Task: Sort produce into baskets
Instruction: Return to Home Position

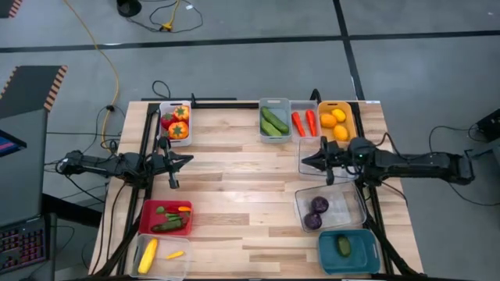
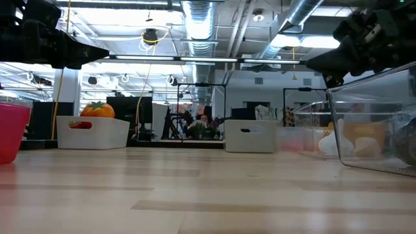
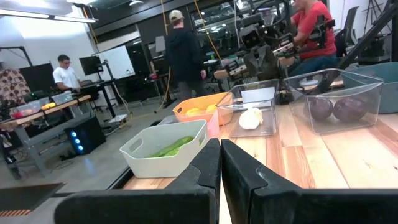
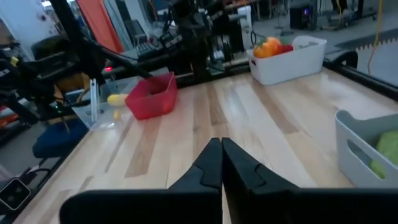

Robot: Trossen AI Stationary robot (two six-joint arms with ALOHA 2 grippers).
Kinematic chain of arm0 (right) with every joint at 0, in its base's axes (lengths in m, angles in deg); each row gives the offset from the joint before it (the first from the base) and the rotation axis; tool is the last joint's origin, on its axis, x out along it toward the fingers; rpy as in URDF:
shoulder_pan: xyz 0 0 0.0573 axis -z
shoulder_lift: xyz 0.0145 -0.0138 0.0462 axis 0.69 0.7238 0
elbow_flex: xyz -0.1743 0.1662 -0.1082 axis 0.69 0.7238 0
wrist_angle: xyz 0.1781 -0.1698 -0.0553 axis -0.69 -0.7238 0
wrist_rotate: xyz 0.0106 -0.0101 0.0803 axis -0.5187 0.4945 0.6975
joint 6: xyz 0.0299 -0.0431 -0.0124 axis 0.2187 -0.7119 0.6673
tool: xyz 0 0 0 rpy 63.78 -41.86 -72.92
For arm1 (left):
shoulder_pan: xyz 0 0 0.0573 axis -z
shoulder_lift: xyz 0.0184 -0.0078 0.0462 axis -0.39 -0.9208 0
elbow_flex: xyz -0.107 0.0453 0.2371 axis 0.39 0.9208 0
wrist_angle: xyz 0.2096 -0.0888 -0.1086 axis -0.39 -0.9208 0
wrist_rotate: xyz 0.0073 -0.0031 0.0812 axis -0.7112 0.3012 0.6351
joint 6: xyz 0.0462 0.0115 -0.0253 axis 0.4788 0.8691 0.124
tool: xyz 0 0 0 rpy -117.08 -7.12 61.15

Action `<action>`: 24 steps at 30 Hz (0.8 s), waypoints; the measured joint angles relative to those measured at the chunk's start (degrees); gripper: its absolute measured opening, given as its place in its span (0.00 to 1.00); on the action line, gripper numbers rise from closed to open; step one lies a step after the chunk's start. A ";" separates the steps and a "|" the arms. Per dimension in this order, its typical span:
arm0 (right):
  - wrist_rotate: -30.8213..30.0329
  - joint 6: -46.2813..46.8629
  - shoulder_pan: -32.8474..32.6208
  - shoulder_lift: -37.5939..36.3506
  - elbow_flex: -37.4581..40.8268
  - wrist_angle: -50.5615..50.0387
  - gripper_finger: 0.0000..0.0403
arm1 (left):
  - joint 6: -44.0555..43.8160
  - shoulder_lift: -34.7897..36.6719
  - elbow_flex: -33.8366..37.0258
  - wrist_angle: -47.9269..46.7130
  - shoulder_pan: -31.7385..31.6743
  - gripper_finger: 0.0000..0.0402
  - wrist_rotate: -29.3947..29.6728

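Right tool (image 4: 221, 144), fingers pressed together on nothing, faced the likewise closed, empty left tool (image 3: 220, 144) across the surface (image 1: 242, 195); two plums (image 1: 319, 205) lay in the clear bin (image 1: 349, 208) just beside the right tool, well apart from the left.

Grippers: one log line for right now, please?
left gripper: shut, empty, left side | right gripper: shut, empty, right side | plums: in clear bin

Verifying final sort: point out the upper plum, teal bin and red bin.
upper plum (image 1: 319, 204): high view, purple top.
teal bin (image 1: 364, 254): high view, green vegetable inside.
red bin (image 1: 148, 215): high view, vegetables inside.
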 joint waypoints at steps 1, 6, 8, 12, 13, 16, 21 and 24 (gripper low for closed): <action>-0.01 0.01 0.00 -1.11 0.54 -0.01 0.07 | 0.00 0.00 0.00 -0.01 0.00 0.00 0.00; 0.00 0.00 0.04 -7.42 2.54 0.27 0.08 | 0.00 0.00 0.00 0.00 0.00 0.00 0.00; 0.08 -0.11 0.04 -10.07 2.99 -0.13 0.08 | 0.00 0.00 0.00 -0.01 -0.01 0.00 -0.09; 0.47 -0.13 0.04 -14.68 3.01 -3.12 0.08 | 0.00 0.00 0.00 -0.02 -0.02 0.00 -0.13; 0.50 -0.13 0.04 -15.66 3.01 -3.98 0.08 | 0.00 0.00 0.00 0.00 0.00 0.00 -0.13; 0.52 -0.15 0.04 -18.36 3.01 -7.57 0.08 | 0.00 0.00 0.00 -0.02 -0.01 0.00 -0.13; 0.55 -1.44 0.03 -21.60 3.01 -11.31 0.08 | 0.01 0.00 0.00 -0.02 0.00 0.00 -0.15; 0.58 -1.67 0.00 -23.08 3.01 -12.32 0.08 | 0.00 -0.01 0.00 -0.01 0.00 0.00 -0.17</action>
